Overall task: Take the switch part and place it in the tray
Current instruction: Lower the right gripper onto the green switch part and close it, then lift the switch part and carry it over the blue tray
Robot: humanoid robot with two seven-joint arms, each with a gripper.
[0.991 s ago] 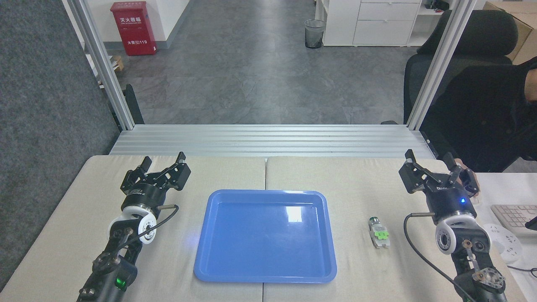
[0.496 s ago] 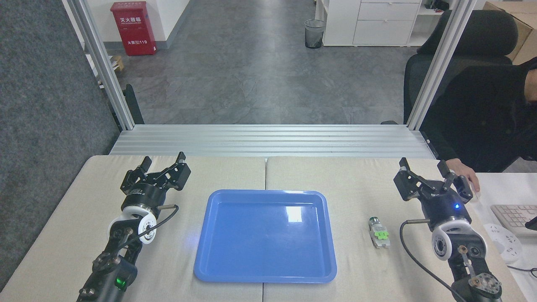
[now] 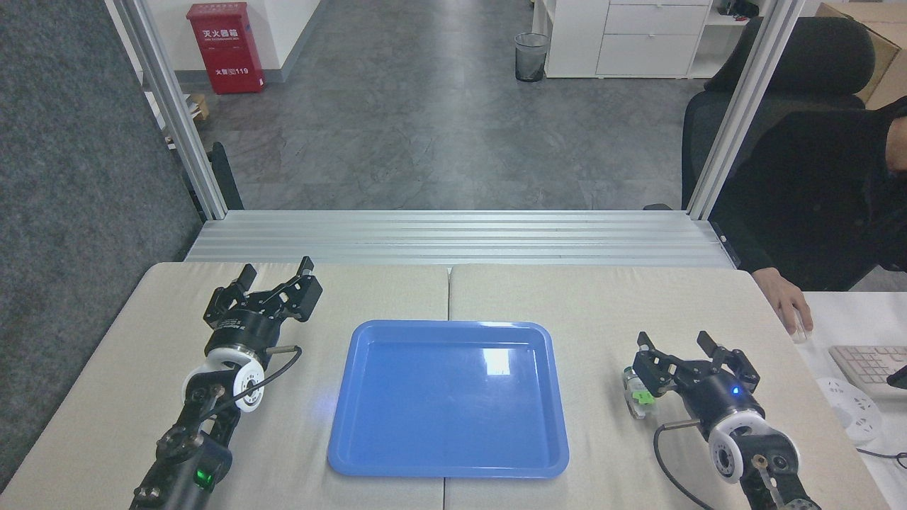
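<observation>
Right gripper (image 3: 677,347) open just beside the switch part (image 3: 635,392), nothing grasped yet; tray (image 3: 446,397) empty; left gripper (image 3: 275,273) open, idle.

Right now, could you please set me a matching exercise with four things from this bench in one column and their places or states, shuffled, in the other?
Things:
1. tray
2. switch part
3. left claw
4. right claw

Places or states:
A. open, right beside the switch part
B. lying on the mat, right of the tray
C. empty, in the middle of the table
D. open, left of the tray, holding nothing

Pairs: 1-C, 2-B, 3-D, 4-A
</observation>
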